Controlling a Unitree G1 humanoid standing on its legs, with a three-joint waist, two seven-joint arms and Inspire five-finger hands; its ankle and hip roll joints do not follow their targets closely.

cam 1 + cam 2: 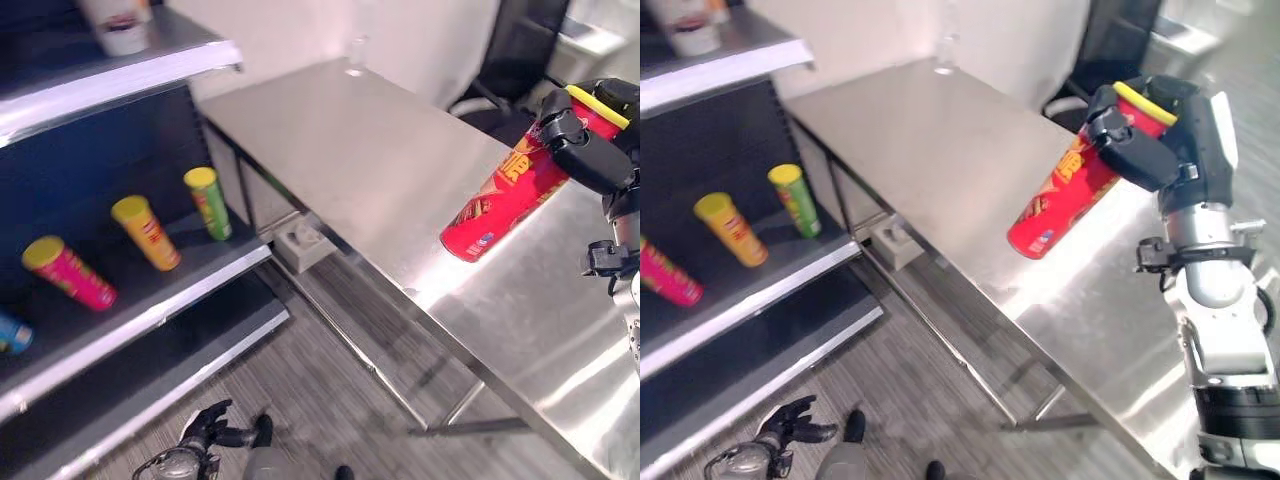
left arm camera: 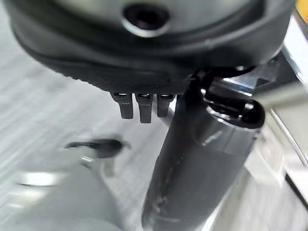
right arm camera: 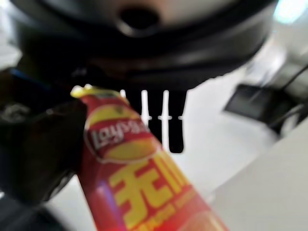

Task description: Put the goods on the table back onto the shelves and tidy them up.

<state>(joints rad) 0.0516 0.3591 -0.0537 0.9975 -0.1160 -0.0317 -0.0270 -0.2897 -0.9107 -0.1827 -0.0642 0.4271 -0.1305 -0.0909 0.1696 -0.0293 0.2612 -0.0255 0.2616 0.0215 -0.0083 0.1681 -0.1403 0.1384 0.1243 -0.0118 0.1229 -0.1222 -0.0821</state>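
Note:
A red chip can (image 1: 505, 195) with a yellow lid hangs tilted above the steel table (image 1: 380, 150), lid end up. My right hand (image 1: 585, 150) is shut round its upper part; the right wrist view has the can (image 3: 144, 192) running out from under the palm. On the middle shelf (image 1: 150, 300) at the left stand a pink can (image 1: 70, 272), an orange can (image 1: 147, 232) and a green can (image 1: 208, 202), with a blue one (image 1: 12, 333) at the view's edge. My left hand (image 1: 205, 428) hangs low near the floor, fingers relaxed and holding nothing.
The top shelf (image 1: 120, 75) carries a white tub (image 1: 120, 25). A clear glass (image 1: 356, 55) stands at the table's far end. A pale box (image 1: 300, 243) sits under the table by the shelf corner. A black chair (image 1: 510, 50) stands behind the table.

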